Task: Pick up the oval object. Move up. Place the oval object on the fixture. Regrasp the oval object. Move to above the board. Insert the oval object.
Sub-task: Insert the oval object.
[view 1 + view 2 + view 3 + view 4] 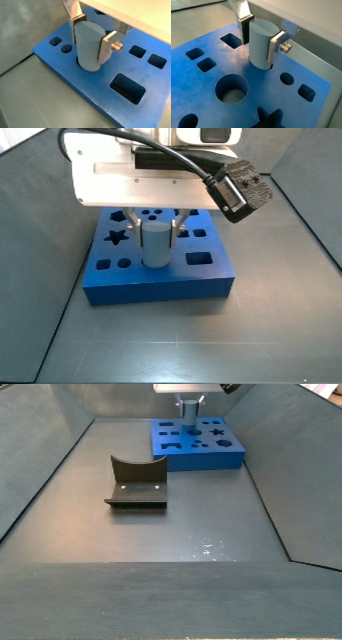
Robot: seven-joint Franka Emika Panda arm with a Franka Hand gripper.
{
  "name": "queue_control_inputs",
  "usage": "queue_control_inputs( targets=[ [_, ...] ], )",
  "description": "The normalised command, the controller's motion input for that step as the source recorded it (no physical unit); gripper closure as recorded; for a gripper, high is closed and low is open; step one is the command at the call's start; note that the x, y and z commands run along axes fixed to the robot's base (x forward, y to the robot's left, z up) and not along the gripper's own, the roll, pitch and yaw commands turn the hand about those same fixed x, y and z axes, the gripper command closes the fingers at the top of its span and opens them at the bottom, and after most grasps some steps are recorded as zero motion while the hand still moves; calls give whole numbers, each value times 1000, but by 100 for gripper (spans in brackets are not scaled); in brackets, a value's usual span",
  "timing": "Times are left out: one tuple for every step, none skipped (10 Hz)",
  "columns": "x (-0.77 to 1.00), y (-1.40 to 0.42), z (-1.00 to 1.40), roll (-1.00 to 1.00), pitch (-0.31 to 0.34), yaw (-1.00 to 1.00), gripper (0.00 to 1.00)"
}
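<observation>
In both wrist views the claw [91, 36] [262, 35] is seen pointing straight down, its silver fingers [109, 44] clamped on the oval object [89, 47] [262, 44]. The peg is held upright between them, long axis vertical, its lower end in a hole of the board [80, 82] [251, 75] directly beneath.

In a side view the claw [156, 223] is carried above the board [154, 283], the peg [155, 246] hanging upright below it.

In a side view the claw [191, 406] is seen over the board [201, 456]; the fixture [136, 482] stands well apart on the floor.
</observation>
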Motion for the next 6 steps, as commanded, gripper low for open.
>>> queue_control_inputs(
  targets=[
    [137,0,-620,203,-196,0,100],
    [51,0,-500,319,-176,74,100],
    [0,0,-471,333,-184,154,100],
    [0,0,-423,359,-194,214,100],
    [0,-106,-526,306,-189,211,100],
    [0,0,0,0,27,0,100]
  ],
)
